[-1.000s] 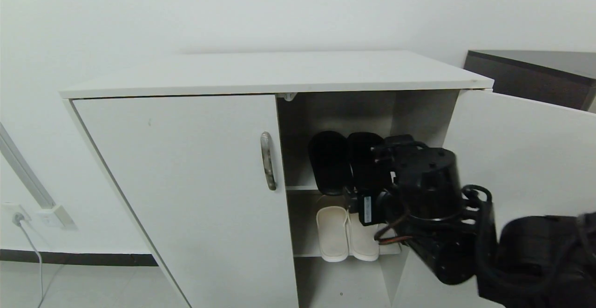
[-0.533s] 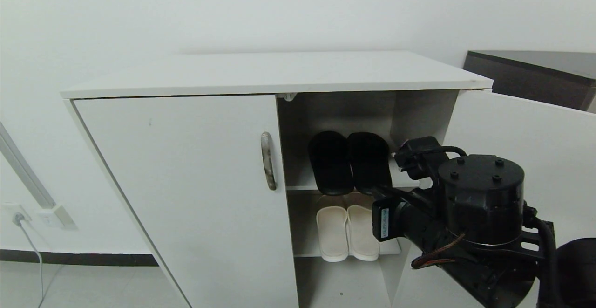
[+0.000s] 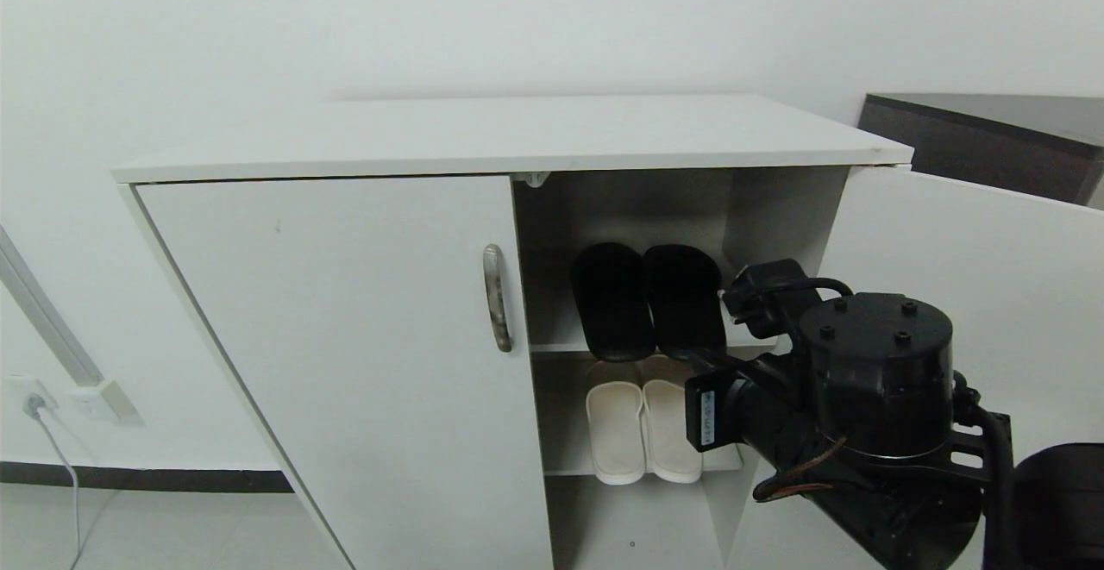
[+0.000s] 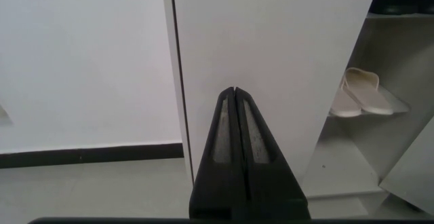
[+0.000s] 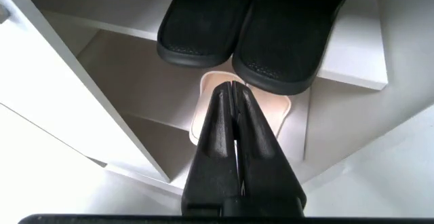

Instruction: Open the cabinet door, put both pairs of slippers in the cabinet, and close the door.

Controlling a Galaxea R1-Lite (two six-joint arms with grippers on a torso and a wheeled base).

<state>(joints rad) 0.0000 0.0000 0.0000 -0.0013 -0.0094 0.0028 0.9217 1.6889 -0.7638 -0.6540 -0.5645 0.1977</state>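
Both pairs look to be in already, so I'd say closing up is all that's left. The cabinet (image 3: 517, 134) has its right door (image 3: 966, 277) swung wide open toward the near side; the left door (image 3: 345, 337) with the metal handle (image 3: 494, 297) is closed.

The black slippers (image 3: 647, 298) sit side by side on the upper shelf (image 3: 561, 347), toes pointing to the far wall. The white slippers (image 3: 642, 428) are on the lower shelf (image 3: 724, 464) right underneath, also neatly paired. The black ones have chunky textured soles, and their heels hang a bit past the near edge of the shelf. The white ones look smooth and moulded.

The right gripper (image 5: 234, 91) hangs just in front of the opening with its fingers pressed together and nothing in them. The left gripper (image 4: 234, 98) is also pinched closed and empty, over by the left door.

My take on doing this well:
- Bring the right arm out of the opening first.
- Get round to the outside face of the right door and push near its free edge, far from the hinge.
- Use one smooth sweep, no slamming.
- Watch those overhanging black heels, the door might catch them
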